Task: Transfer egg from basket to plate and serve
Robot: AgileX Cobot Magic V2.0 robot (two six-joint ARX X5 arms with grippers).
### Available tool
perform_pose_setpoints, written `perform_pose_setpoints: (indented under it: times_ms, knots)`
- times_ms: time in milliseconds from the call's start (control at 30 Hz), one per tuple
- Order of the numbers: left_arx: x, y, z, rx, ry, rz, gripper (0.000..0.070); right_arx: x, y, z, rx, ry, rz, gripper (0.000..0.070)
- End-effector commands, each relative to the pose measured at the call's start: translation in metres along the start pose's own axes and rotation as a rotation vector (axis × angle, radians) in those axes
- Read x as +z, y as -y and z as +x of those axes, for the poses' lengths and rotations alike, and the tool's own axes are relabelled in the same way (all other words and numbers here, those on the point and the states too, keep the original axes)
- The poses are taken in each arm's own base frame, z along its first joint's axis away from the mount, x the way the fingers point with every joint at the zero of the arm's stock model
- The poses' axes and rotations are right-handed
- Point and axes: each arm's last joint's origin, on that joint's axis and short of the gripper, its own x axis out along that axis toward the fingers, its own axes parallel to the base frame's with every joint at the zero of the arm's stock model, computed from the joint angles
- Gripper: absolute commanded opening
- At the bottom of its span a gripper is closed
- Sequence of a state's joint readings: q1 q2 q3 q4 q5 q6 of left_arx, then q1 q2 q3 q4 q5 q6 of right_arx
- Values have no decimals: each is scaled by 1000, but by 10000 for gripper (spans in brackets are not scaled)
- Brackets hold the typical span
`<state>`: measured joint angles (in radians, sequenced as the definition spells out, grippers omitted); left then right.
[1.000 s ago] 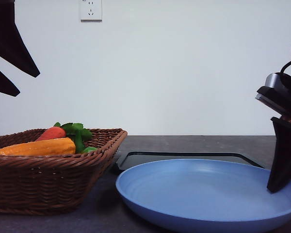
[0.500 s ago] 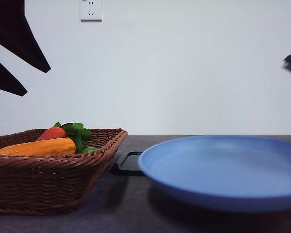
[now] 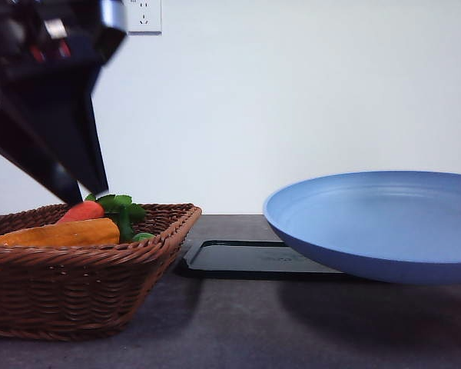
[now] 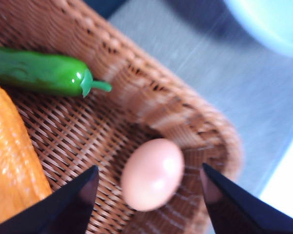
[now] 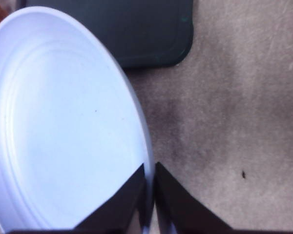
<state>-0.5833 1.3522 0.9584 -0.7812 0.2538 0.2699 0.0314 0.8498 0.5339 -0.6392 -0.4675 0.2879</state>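
Observation:
The egg (image 4: 153, 173) lies inside the woven basket (image 4: 185, 107) near a corner, seen in the left wrist view. My left gripper (image 4: 149, 195) is open, one finger on either side of the egg and not touching it. In the front view the left gripper (image 3: 84, 194) hangs just over the basket (image 3: 77, 284), whose wall hides the egg. The light-blue plate (image 3: 384, 223) is held in the air at the right, tilted slightly. My right gripper (image 5: 149, 195) is shut on the rim of the plate (image 5: 63, 122).
In the basket a yellow-orange corn cob (image 3: 58, 233), a carrot (image 3: 81, 211) with green leaves and a green pepper (image 4: 44, 73) lie near the egg. A flat black tray (image 3: 253, 257) rests on the dark table beside the basket, partly under the raised plate.
My left gripper has come down from the upper left to just above the basket. The plate has risen off the table and moved to the right.

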Motion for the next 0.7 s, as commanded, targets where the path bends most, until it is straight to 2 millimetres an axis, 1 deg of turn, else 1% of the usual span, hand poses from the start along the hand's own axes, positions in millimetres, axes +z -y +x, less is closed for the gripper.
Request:
perform_pose_setpoints:
  times_ms: [0,133,233,667]
  knots:
    - [7,0,7,5,-31,48,426,1,-1,-2,5,13,-19,0]
    - [10,-4,22,3,-110,48,426,1,-1,-3,7,21,-24,0]
    - [10,-6,28,-4,-134,48,426,1,-1,-3,7,20,-26,0]
    - [7,-6,29,-12,-160,41,426,1,-1,-3,7,21,-33,0]
